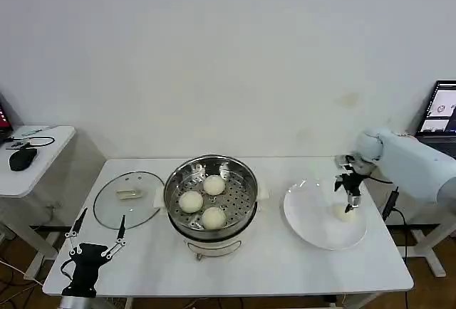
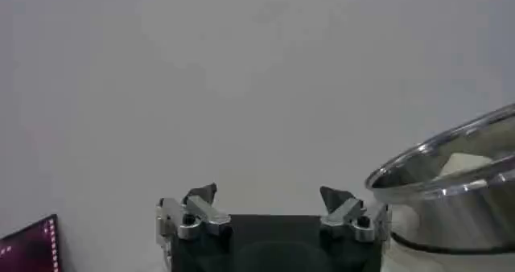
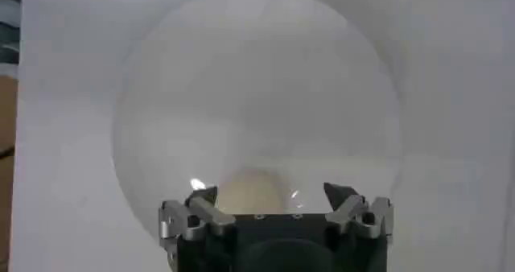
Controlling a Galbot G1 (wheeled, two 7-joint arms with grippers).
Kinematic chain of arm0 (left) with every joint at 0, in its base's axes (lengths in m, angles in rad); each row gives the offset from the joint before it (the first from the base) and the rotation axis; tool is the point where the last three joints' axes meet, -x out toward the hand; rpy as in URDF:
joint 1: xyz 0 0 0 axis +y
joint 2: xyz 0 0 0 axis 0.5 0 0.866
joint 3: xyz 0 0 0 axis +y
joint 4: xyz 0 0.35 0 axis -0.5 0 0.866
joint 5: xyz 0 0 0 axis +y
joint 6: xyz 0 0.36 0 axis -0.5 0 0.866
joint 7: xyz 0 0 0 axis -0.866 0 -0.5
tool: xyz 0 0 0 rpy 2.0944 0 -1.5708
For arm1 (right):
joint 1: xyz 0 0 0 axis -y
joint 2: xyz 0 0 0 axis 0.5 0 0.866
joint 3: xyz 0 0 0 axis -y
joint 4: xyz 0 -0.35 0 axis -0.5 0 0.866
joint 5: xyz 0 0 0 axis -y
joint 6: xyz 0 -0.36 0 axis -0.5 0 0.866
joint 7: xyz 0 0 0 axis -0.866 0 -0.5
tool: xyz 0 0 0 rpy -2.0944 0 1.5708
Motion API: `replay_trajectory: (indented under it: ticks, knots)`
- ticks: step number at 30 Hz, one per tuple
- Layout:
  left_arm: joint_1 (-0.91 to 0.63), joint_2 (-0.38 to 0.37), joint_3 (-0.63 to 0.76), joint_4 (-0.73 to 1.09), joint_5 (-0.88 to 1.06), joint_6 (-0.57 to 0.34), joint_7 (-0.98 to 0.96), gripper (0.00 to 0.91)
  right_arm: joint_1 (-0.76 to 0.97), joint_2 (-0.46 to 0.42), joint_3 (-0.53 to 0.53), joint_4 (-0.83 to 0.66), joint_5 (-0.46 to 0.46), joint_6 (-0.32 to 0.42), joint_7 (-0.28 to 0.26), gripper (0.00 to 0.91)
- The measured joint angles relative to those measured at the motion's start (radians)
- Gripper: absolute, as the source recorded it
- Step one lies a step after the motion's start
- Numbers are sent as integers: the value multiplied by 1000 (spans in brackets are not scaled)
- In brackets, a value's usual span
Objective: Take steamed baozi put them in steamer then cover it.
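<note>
Because the right gripper hangs directly over the last steamed baozi with its jaws spread wide and holding nothing, the risk I see is a poor closing: the soft dough could be dented, or the bun could roll on the smooth white plate and slip out if the jaws come down off-centre. A loose hold might also drop it on the bench on the way across.

Nearest the robot, the left gripper sits parked at the front left bench corner, jaws open and empty, pointing away from the body. Beyond it lies the glass lid, flat beside the steamer, which holds three buns on its perforated tray. The right arm reaches in from the right, wrist bent downward over the plate.
</note>
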Motion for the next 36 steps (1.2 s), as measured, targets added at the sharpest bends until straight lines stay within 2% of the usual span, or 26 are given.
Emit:
replay_trajectory:
  ticks: [22, 24, 26, 31, 32, 36]
  knots:
    - [3, -2, -3, 10, 6, -2, 0, 907, -112, 28, 112, -96, -85, 15, 21, 907]
    - [3, -2, -2, 11, 6, -2, 0, 907, -117, 33, 119, -104, -91, 15, 24, 725]
    - [3, -2, -2, 11, 6, -2, 0, 907, -118, 39, 123, -113, -97, 16, 25, 645]
    - [1, 0, -2, 11, 6, -2, 0, 907, -118, 45, 127, -119, -103, 16, 23, 625]
    - [1, 1, -2, 11, 6, -2, 0, 907, -118, 46, 128, -120, -103, 16, 23, 584]
    - [0, 0, -2, 17, 6, -3, 0, 907, -116, 45, 128, -119, -103, 15, 21, 584]
